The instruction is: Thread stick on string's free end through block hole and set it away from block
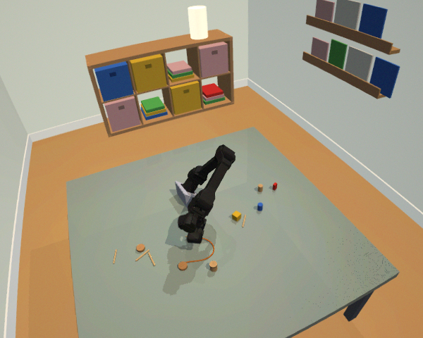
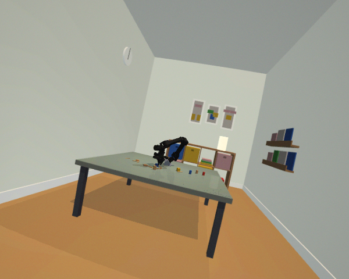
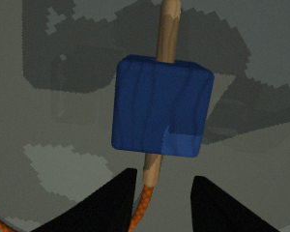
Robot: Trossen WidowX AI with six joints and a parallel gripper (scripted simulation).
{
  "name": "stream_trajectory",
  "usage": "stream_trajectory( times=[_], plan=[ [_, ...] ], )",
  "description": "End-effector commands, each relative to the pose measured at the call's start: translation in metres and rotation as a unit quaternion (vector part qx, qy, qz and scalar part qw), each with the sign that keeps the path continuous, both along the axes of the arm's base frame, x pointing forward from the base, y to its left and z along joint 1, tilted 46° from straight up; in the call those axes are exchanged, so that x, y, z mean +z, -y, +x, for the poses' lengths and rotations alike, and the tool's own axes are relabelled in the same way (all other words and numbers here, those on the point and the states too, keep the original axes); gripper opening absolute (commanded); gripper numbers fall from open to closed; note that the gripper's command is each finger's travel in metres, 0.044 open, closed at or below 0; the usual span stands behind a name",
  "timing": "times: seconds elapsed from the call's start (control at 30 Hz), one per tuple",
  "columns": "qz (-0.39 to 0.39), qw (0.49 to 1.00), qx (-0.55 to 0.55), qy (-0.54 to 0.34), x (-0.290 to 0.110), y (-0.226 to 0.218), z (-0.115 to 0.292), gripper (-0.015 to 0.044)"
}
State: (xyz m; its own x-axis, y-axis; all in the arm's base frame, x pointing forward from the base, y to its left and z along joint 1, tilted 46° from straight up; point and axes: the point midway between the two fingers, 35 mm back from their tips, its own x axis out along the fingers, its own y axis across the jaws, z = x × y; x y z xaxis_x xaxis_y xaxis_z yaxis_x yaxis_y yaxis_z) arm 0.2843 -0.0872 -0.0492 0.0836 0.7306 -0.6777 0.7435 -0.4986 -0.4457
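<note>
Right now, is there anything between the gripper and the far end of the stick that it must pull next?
Yes. The blue block stands between them: the stick passes through it, with its tip out on the far side, and the open gripper is on the string side.

Wooden stick (image 3: 163, 58) pokes through blue block (image 3: 160, 106).

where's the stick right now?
Wrist view: the stick runs through the blue block, tip out the far side, string end just ahead of the open jaws, which hold nothing.
</note>
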Motion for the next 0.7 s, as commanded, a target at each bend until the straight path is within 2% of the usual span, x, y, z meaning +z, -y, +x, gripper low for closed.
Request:
stream_trajectory(
  times=[0.0,0.1,0.3,0.47,0.67],
  plan=[
    [-0.01,1.0,-0.003,0.008,0.03,0.036,0.001,0.0121],
    [-0.01,1.0,-0.003,0.008,0.048,0.052,-0.003,0.0121],
    [-0.016,0.999,0.009,0.037,0.045,0.054,-0.002,0.0121],
    [-0.04,0.965,0.168,0.198,0.04,0.058,-0.007,0.0121],
    [-0.064,0.851,0.354,0.382,0.033,0.063,-0.014,0.0121]
  ],
)
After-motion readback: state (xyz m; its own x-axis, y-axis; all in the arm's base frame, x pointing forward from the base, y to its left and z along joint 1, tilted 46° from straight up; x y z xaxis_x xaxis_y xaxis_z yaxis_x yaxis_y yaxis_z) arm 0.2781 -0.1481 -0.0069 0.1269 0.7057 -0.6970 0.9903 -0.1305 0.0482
